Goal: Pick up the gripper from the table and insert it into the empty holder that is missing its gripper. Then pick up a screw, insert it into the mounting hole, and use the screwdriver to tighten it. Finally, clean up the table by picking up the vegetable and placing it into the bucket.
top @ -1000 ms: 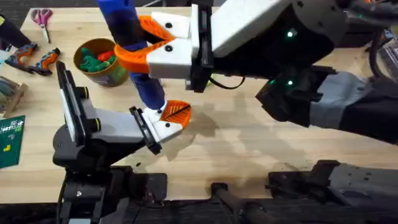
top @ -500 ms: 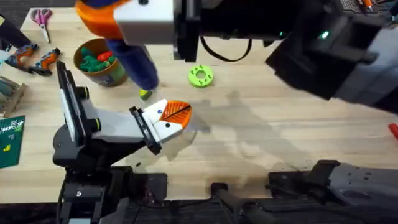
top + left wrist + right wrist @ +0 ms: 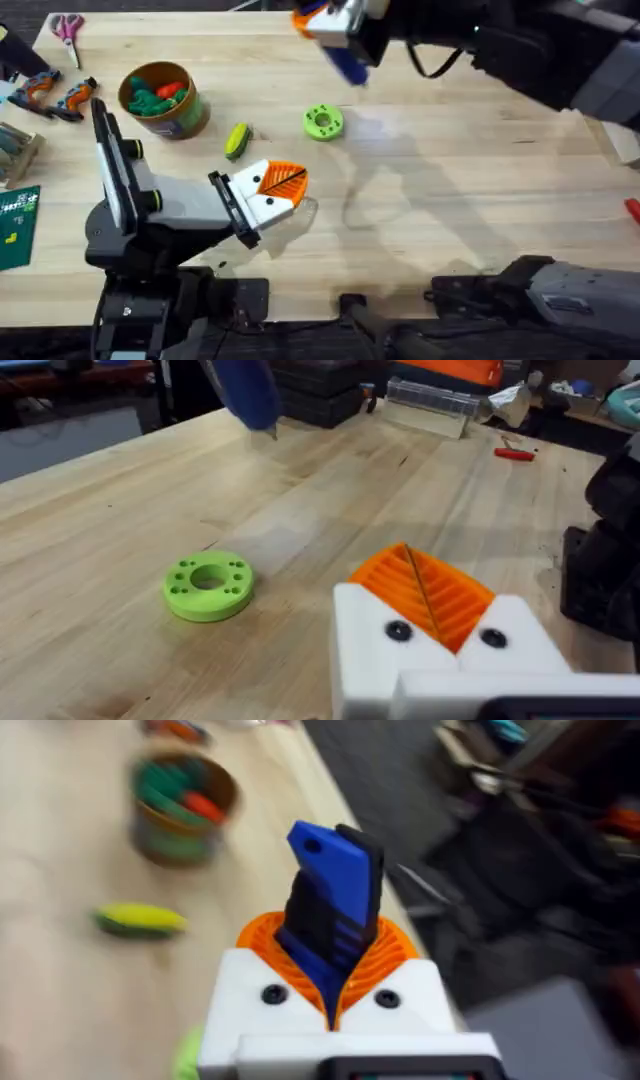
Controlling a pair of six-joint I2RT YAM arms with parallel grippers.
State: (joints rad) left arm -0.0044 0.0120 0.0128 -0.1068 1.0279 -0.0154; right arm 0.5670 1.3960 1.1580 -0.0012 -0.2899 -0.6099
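From overhead, the left gripper [image 3: 278, 190] is seen low on the table w/ orange pads pressed together, nothing between. Just beside it, toward the far edge, the vegetable [image 3: 236, 140] lies on bare wood, between the bucket [image 3: 162, 99] and a green disc [image 3: 322, 122]. Red and green toys are seen inside the bucket. The right gripper [image 3: 335, 25] is raised near the far edge, clamped on the screwdriver [image 3: 347, 62].

Left wrist view: closed pads [image 3: 425, 592] are shown, disc [image 3: 208, 585] nearby, screwdriver [image 3: 244, 390] hanging beyond, tip off the table.

Right wrist view: screwdriver [image 3: 333, 905] is gripped between the orange pads; vegetable [image 3: 140, 920] and bucket [image 3: 183, 808] are seen below, apart.
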